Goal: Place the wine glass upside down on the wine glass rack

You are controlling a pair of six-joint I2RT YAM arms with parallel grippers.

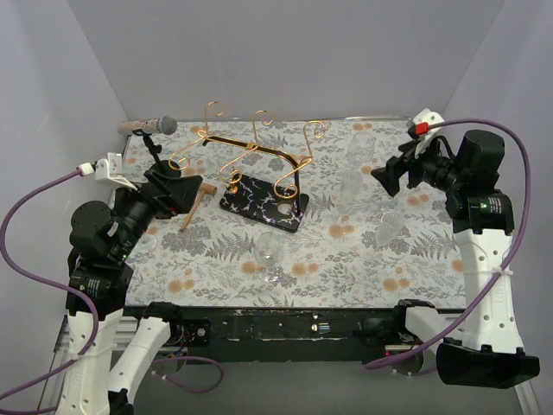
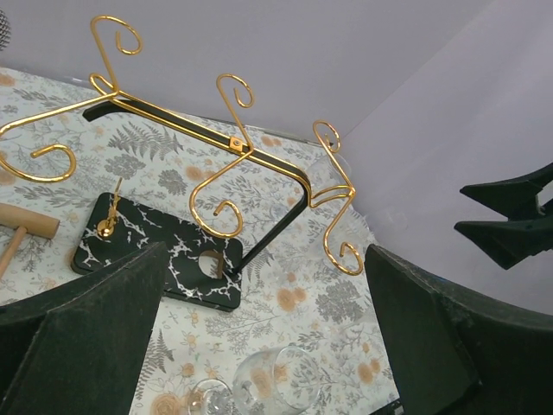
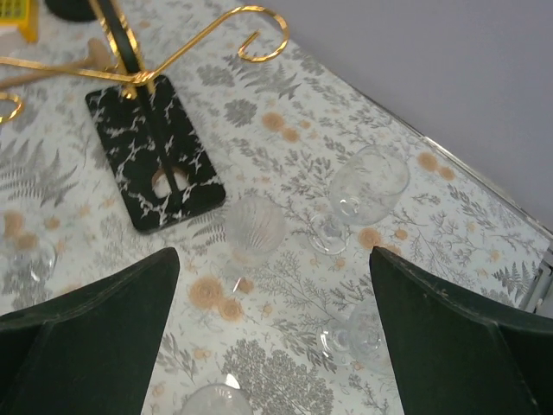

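Observation:
The wine glass rack (image 1: 251,149) is gold bent wire with curled ends on a black white-veined base (image 1: 263,202), at mid-table. It also shows in the left wrist view (image 2: 233,147). Several clear wine glasses are on the cloth. One (image 1: 270,251) is in front of the base and shows low in the left wrist view (image 2: 281,380). Others (image 1: 350,186) (image 1: 387,226) are to the right. My left gripper (image 1: 186,192) is open and empty, left of the rack. My right gripper (image 1: 386,177) is open and empty, above the right-hand glasses (image 3: 253,226) (image 3: 367,186).
A microphone (image 1: 154,127) on a black stand is at the back left. A wooden mallet (image 1: 197,203) lies left of the base. Another glass (image 1: 359,143) is at the back right. White walls close in the floral cloth on three sides.

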